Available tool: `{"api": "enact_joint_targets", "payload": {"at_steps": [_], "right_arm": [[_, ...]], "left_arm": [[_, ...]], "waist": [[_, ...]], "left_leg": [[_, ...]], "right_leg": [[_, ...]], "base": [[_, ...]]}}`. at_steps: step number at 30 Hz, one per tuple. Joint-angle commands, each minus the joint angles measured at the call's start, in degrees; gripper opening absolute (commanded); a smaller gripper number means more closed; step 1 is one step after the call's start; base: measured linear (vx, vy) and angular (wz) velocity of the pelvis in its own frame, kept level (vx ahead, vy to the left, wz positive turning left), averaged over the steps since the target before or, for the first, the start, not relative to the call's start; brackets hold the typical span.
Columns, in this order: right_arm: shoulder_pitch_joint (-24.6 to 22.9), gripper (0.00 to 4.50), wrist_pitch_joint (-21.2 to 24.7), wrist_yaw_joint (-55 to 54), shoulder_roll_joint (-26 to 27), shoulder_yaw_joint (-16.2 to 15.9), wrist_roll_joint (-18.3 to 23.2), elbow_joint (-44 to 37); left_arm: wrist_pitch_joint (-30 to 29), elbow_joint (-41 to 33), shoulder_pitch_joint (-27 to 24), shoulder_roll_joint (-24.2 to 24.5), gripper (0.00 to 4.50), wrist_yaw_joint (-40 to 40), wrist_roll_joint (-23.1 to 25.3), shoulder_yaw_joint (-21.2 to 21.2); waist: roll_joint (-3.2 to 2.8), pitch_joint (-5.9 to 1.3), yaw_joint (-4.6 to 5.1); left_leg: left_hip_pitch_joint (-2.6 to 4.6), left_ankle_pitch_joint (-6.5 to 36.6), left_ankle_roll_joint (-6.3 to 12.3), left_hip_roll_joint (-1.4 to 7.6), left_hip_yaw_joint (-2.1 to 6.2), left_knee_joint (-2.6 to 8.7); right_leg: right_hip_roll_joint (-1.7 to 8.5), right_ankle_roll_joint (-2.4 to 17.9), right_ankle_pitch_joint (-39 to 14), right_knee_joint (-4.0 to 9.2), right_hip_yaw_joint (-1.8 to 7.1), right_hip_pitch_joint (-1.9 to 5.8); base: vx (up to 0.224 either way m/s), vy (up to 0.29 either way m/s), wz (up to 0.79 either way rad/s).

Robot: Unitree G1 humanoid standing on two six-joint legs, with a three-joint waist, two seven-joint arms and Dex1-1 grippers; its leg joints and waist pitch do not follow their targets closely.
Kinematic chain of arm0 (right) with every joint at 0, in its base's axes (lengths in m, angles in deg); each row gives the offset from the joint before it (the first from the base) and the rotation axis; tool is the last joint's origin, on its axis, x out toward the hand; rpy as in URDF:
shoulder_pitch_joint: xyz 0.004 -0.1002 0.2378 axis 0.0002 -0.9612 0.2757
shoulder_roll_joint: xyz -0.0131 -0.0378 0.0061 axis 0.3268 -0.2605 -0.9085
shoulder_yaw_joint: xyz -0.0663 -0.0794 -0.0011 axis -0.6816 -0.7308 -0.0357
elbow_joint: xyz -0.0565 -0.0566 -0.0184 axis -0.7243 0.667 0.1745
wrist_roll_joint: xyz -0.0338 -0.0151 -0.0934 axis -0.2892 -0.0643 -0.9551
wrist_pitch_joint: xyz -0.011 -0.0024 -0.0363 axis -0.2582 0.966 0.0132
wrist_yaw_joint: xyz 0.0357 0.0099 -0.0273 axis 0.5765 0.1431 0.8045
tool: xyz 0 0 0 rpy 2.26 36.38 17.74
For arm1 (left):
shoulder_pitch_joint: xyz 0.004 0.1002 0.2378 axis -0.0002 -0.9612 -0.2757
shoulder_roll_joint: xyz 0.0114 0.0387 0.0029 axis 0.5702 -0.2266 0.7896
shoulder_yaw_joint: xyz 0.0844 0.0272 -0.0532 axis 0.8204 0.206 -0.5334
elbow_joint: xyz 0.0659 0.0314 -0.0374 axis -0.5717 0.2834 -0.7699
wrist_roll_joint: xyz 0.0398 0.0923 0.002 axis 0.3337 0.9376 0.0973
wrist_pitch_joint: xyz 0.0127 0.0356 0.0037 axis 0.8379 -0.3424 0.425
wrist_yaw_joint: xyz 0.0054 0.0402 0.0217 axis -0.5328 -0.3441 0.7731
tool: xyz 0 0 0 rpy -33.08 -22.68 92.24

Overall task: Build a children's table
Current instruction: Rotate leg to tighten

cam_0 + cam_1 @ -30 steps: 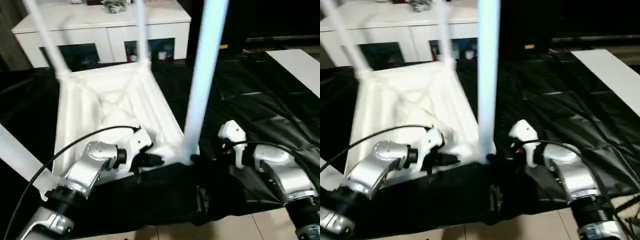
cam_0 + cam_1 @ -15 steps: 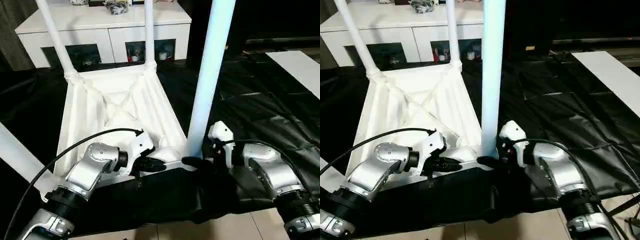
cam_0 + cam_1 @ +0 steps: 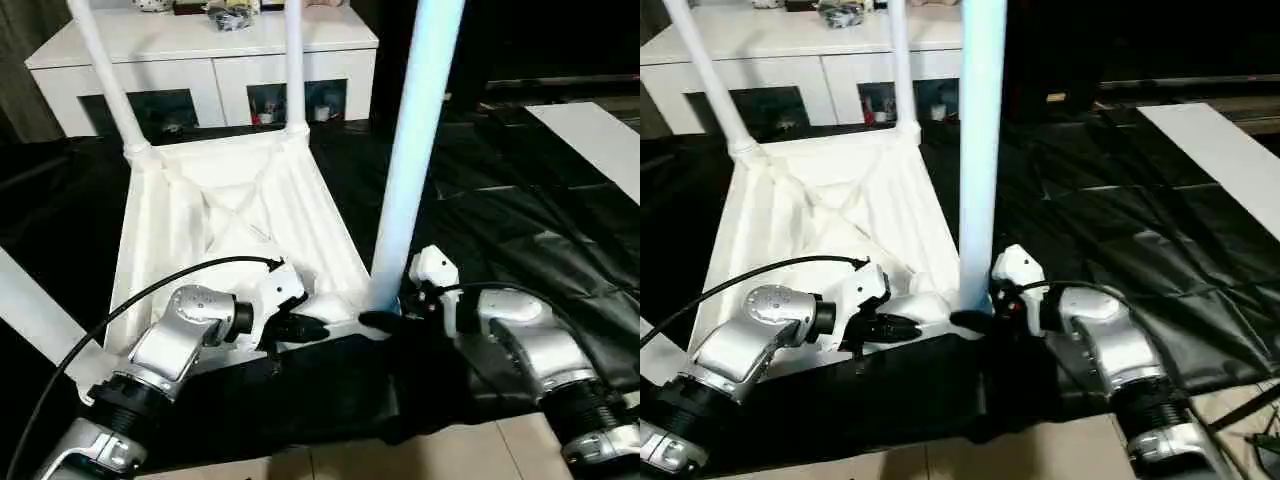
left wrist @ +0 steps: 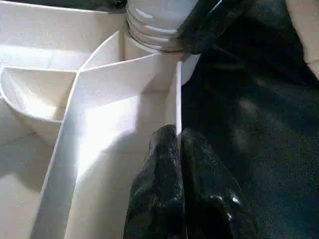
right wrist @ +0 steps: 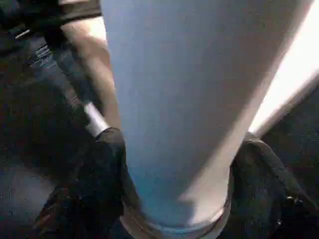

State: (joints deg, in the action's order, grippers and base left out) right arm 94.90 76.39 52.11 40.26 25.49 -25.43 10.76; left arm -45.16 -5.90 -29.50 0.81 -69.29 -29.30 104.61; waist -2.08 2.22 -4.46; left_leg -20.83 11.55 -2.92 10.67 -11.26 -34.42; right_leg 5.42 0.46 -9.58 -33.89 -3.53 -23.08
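Left eye view: tabletop [image 3: 225, 215] lies upside down; three legs stand socketed. Left gripper [image 4: 178, 144] pinches its rim, right gripper [image 5: 174, 164] straddles the near leg [image 3: 405, 170], seemingly still being seated.

Two head cameras look forward and down over both forearms at the upturned tabletop [image 3: 230, 215]. Each wrist camera sits very close behind its hand; both share the near-corner leg [image 3: 405, 180] base.
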Motion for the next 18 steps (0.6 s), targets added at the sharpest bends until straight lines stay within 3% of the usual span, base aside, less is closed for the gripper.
{"api": "enact_joint_targets", "payload": {"at_steps": [1,3,5,7,8,9,11,12,13,17,18], "right_arm": [[-1.0,2.71,2.4,-6.5,1.8,1.3,-1.0,1.5],[-1.7,2.69,4.1,-12.5,4.9,2.1,-1.3,1.2],[-1.9,2.67,5.7,-17.7,7.4,3.3,-1.4,1.2],[-1.4,2.67,7.7,-27.5,12.3,5.2,-2.0,2.1],[-1.0,2.67,8.1,-30.5,13.8,5.9,-2.3,2.7],[-1.0,2.67,8.2,-30.8,13.9,5.9,-2.3,2.7],[1.8,2.66,8.7,-45.3,20.6,9.2,-3.0,7.0],[1.8,2.66,8.7,-45.3,20.6,9.2,-3.0,7.0],[2.5,2.66,8.5,-48.0,22.0,9.5,-3.2,7.7],[4.1,2.66,7.5,-47.6,24.4,8.8,-3.8,7.8],[4.2,2.66,7.1,-46.3,24.5,8.9,-3.2,7.3]], "left_arm": [[-0.2,3.2,0.4,-2.2,0.0,4.3,0.8,0.1],[-0.2,6.5,2.1,-4.5,0.0,9.7,1.7,-1.3],[-0.1,8.6,3.3,-6.2,0.0,13.7,2.1,-2.4],[0.0,12.4,5.9,-9.4,0.0,21.7,2.7,-4.9],[0.2,13.7,6.8,-10.4,0.0,24.2,3.0,-5.7],[0.3,13.9,6.9,-10.5,0.0,24.5,3.1,-5.8],[1.8,18.4,10.0,-13.5,0.0,33.1,4.2,-8.0],[1.8,18.4,10.0,-13.5,0.0,33.1,4.2,-8.0],[2.2,19.1,10.5,-14.0,0.0,34.3,4.4,-8.2],[3.8,20.9,11.5,-14.4,0.0,34.1,4.8,-7.8],[4.0,20.8,11.5,-14.2,0.0,33.4,4.8,-7.6]], "waist": [[0.71,-2.84,0.51],[0.8,-2.71,0.87],[0.62,-2.29,1.23],[0.74,-2.25,1.59],[0.34,-2.31,1.6],[0.34,-2.31,1.6],[0.04,-2.21,2.14],[-0.03,-2.27,2.28],[-0.04,-2.61,2.33],[0.03,-2.58,2.47],[0.4,-2.59,2.49]], "left_leg": [[0.7,13.8,1.35,2.21,1.08,4.77],[0.83,16.4,0.36,2.11,1.29,4.95],[1.38,19.3,-0.26,1.94,1.24,5.03],[1.66,20.8,-1.03,1.67,1.61,5.1],[1.9,21.8,-1.26,1.63,1.77,5.1],[1.9,21.8,-1.26,1.63,1.77,5.1],[1.6,22.8,-1.73,1.53,2.02,5.4],[1.65,23.1,-2.18,1.44,2.12,5.42],[1.71,23.1,-2.08,1.56,2.41,5.61],[1.24,22.5,-0.88,1.6,2.11,6.0],[1.18,22.6,-0.62,1.61,2.07,6.01]], "right_leg": [[2.92,11.8,-17.7,4.15,2.15,2.35],[2.94,9.8,-22.7,4.56,2.1,2.28],[2.88,8.1,-28.1,5.43,2.1,1.54],[2.88,4.9,-34.2,6.21,1.81,1.21],[2.92,4.2,-35.7,6.47,1.67,0.99],[2.92,4.2,-35.7,6.47,1.67,0.99],[2.87,3.3,-36.2,6.81,1.39,0.96],[2.85,3.1,-36.4,6.81,1.24,0.88],[2.96,3.1,-34.6,6.82,0.99,1.35],[2.8,4.6,-28.9,6.54,1.51,1.38],[2.85,4.6,-28.9,6.56,1.56,1.41]], "base": [[0.0,0.0,0.0],[0.0,0.0,0.0],[0.0,0.0,0.0],[0.0,0.0,0.0],[0.0,0.0,0.0],[0.0,0.0,0.0],[-0.026,0.005,0.0],[0.0,0.0,0.0],[0.0,0.0,0.0],[0.0,0.0,0.0],[0.0,0.0,0.0]]}}
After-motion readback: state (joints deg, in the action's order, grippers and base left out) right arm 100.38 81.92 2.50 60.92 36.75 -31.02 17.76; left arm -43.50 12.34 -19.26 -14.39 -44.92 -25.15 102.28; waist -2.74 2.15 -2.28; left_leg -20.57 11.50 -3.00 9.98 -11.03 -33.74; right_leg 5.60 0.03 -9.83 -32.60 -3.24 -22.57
